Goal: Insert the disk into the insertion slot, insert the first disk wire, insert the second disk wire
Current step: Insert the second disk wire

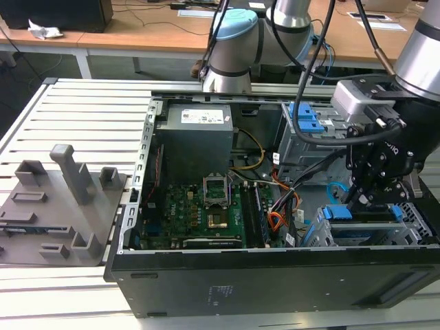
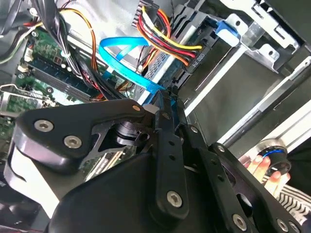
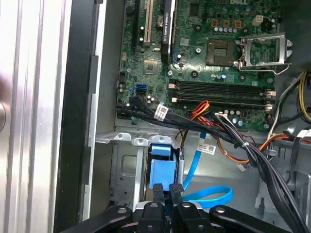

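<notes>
My gripper (image 3: pixel 167 190) has its two fingers nearly closed, pinching one blue plug (image 3: pixel 160 167) over the disk in the grey insertion slot (image 1: pixel 412 230); one blue cable (image 3: pixel 206 194) loops beside it.

white labels on power supply (image 1: pixel 204 116) and cables (image 3: pixel 161 112), print unreadable

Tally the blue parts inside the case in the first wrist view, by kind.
Blue plastic tab: 1
Blue flat cable: 1
Small blue connector on the motherboard: 1
Total: 3
</notes>
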